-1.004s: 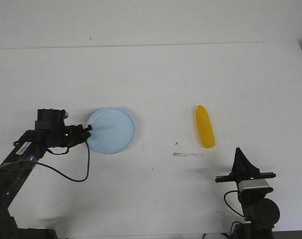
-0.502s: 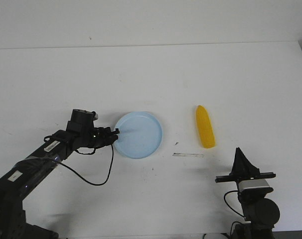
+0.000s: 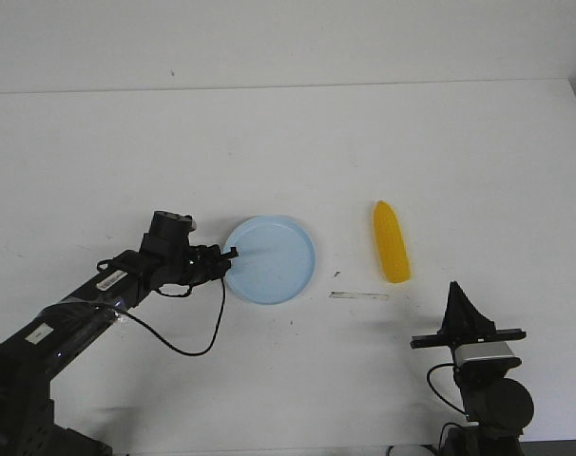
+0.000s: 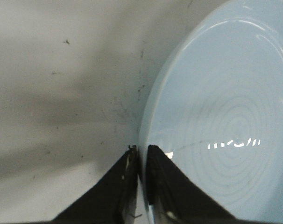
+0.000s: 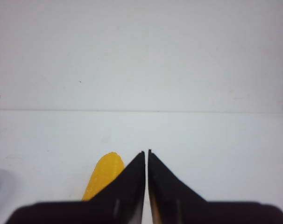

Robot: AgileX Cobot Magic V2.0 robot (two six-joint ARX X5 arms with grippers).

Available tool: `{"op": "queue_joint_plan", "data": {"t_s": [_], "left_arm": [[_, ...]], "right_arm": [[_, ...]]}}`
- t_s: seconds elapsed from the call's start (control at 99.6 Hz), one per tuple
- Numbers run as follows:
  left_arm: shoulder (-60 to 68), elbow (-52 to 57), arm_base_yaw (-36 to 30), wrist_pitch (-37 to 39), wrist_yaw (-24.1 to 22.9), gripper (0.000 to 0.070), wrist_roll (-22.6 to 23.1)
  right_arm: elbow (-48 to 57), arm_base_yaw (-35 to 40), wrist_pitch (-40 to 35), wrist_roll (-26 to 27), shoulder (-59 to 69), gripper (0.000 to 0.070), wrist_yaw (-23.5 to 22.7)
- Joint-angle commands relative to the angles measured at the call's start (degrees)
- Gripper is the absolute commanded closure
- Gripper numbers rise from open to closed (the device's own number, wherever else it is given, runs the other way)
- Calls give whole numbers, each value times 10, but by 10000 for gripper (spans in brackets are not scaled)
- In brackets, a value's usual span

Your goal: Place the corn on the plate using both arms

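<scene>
Smooth bright yellow toy corn cob [image 3: 391, 242] lies right of desk centre, long axis front-to-back, just beyond right gripper [image 3: 456, 290] w/ jaws closed & empty; left gripper [image 3: 229, 254] jaws pinch pale blue translucent plastic plate [image 3: 274, 261] rim, mid-desk.

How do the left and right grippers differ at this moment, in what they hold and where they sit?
The left gripper is shut on the rim of the plate, reached out to mid-table; the right gripper is shut on nothing, parked near the table's front edge, apart from the corn. Both are black and pointed.
</scene>
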Motion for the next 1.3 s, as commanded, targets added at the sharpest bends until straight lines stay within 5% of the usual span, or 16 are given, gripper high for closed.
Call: {"op": "queue_joint_plan", "data": {"t_s": [0.0, 0.11, 0.472, 0.663, 0.783, 0.984, 1.295], "left_arm": [[10, 8, -6, 5, 1, 587, -1], [10, 8, -7, 5, 1, 533, -1], [-55, 8, 7, 3, 1, 535, 60], [-133, -3, 31, 6, -8, 557, 130], [-203, -45, 57, 42, -49, 700, 202], [-334, -152, 115, 121, -118, 699, 279], [-563, -278, 195, 123, -121, 699, 357]], "right_arm": [[-1, 1, 6, 1, 0, 688, 0], [-1, 1, 6, 1, 0, 688, 0], [-1, 1, 6, 1, 0, 688, 0], [-1, 1, 6, 1, 0, 688, 0], [-1, 1, 6, 1, 0, 688, 0], [-1, 1, 6, 1, 0, 688, 0], [-1, 1, 6, 1, 0, 688, 0]]}}
